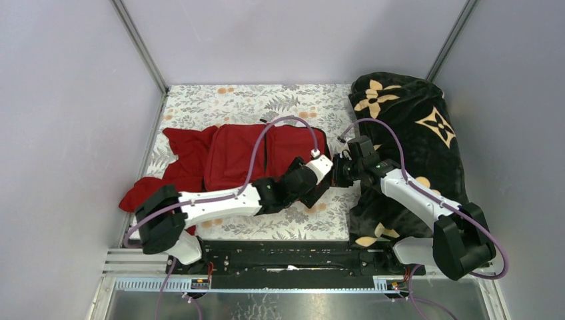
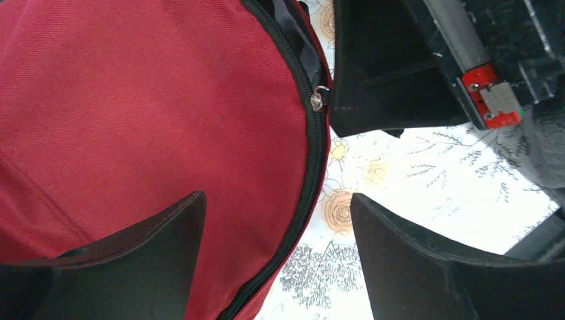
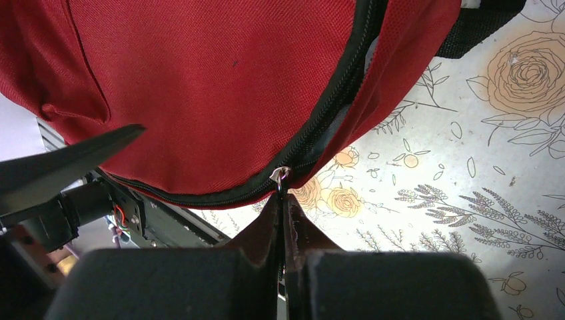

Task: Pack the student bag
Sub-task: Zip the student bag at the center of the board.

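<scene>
The student bag (image 1: 266,157), dark red with black zippers, lies flat on the floral table cover. My right gripper (image 3: 282,197) is shut on the bag's metal zipper pull (image 3: 280,175) at the bag's right edge. Past the pull the zipper (image 3: 333,100) gapes a little and shows grey lining. My left gripper (image 2: 276,195) is open, straddling the bag's zippered edge (image 2: 313,187), one finger (image 2: 133,260) over red fabric, the other (image 2: 426,260) over the table cover. It holds nothing. In the top view the left gripper (image 1: 324,187) and right gripper (image 1: 338,172) nearly meet.
A thin red cloth (image 1: 176,167) lies bunched against the bag's left side. A black blanket with tan flower motifs (image 1: 406,127) fills the right side, under the right arm. Grey walls close in on three sides. A black rail (image 1: 286,257) runs along the near edge.
</scene>
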